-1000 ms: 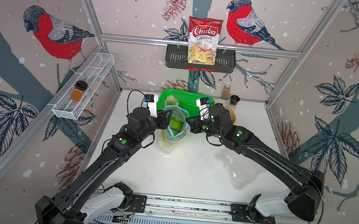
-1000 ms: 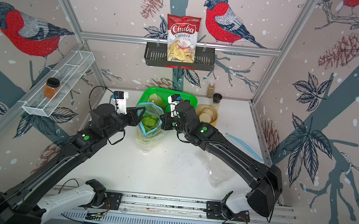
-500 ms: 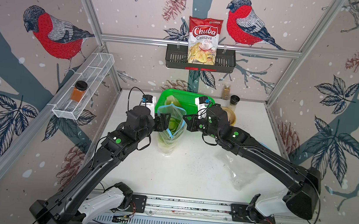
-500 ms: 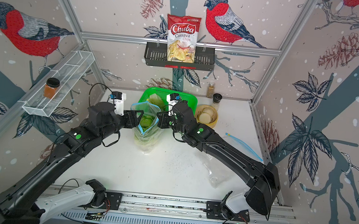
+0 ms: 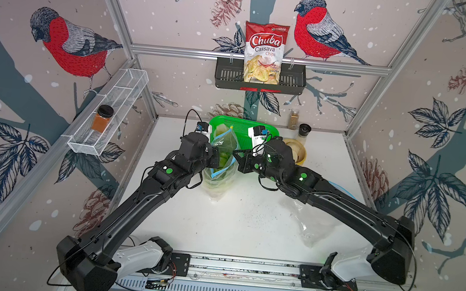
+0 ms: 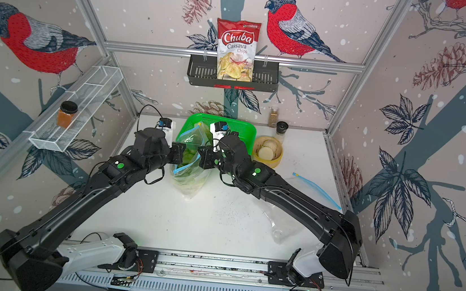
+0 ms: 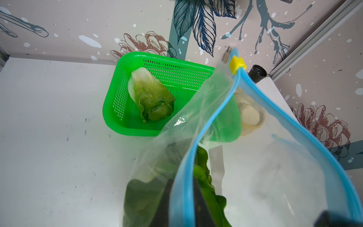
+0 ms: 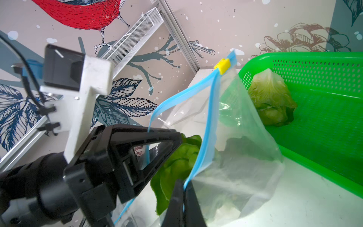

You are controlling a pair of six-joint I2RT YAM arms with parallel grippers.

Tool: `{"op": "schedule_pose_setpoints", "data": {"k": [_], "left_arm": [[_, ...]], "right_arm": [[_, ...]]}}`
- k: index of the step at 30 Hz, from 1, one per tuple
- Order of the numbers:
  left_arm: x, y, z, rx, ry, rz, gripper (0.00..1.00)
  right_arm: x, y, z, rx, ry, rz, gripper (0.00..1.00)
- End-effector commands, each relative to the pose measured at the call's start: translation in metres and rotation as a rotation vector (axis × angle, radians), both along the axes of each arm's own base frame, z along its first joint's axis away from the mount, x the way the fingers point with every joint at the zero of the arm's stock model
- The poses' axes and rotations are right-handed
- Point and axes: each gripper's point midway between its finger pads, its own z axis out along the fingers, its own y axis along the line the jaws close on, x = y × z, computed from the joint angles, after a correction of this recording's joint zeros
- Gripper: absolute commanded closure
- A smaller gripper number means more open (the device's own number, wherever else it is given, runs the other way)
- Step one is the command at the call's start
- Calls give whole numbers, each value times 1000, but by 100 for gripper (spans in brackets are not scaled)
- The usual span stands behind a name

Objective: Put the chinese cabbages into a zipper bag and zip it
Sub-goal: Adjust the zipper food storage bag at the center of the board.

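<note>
A clear zipper bag (image 5: pixel 221 177) with a blue rim stands upright mid-table, its mouth spread. Green chinese cabbages (image 8: pixel 176 163) lie inside it. My left gripper (image 7: pixel 183 188) is shut on the bag's rim on one side. Opposite it, my right gripper (image 8: pixel 183 188) is shut on the rim's other side. A yellow slider (image 7: pixel 237 63) sits at the rim's far end. One more cabbage (image 7: pixel 151 98) lies in the green basket (image 7: pixel 176 66) just behind the bag. Both grippers flank the bag in both top views, the left gripper (image 6: pixel 181 154) and the right gripper (image 6: pixel 200 156).
A wooden bowl of pale discs (image 6: pixel 268 153) stands right of the basket, with two small jars (image 6: pixel 281 127) behind it. A second clear bag (image 5: pixel 312 225) lies flat at the right. A chips bag (image 5: pixel 263 52) hangs on the back wall rack. A wire shelf (image 5: pixel 111 115) lines the left wall.
My left gripper has closed on the bag's rim after standing open beside it. The right gripper has kept its grip and shifted slightly.
</note>
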Motion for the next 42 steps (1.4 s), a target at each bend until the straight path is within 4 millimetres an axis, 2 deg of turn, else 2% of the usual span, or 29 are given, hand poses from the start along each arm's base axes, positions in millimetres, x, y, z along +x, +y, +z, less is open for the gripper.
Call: {"op": "schedule_pose_setpoints", "data": {"k": [1, 6, 10, 13, 18, 21, 26, 30, 34, 36, 39, 42], "left_arm": [[5, -16, 22, -24, -100, -83, 96], [3, -35, 38, -17, -194, -218, 100], [3, -46, 40, 11, -235, -300, 100], [3, -54, 36, 44, -244, -367, 100], [1, -66, 33, 91, -270, -476, 100], [5, -68, 31, 111, -277, -494, 100], [7, -72, 25, 139, -266, -541, 100], [6, -76, 27, 145, -287, -578, 100], [2, -82, 30, 147, -309, -633, 100], [0, -84, 31, 147, -317, -649, 100], [-3, -86, 33, 149, -331, -673, 100], [-3, -85, 34, 155, -339, -677, 100]], "right_arm": [[-5, 0, 22, 45, -62, -21, 97], [-19, 3, 23, 50, -68, -20, 91], [-15, -6, 16, 18, -71, -59, 79], [-21, -14, 26, 36, -120, -33, 62], [-22, -42, 51, 60, -206, 4, 46], [-14, -70, 64, 66, -275, -11, 37], [20, -122, 48, -13, -328, -108, 35], [36, -148, 20, -28, -338, -62, 37], [33, -147, -1, -18, -384, 98, 37], [40, -147, -8, -27, -384, 112, 37], [47, -144, -12, 13, -391, 165, 37], [45, -133, -13, 26, -404, 251, 35]]}}
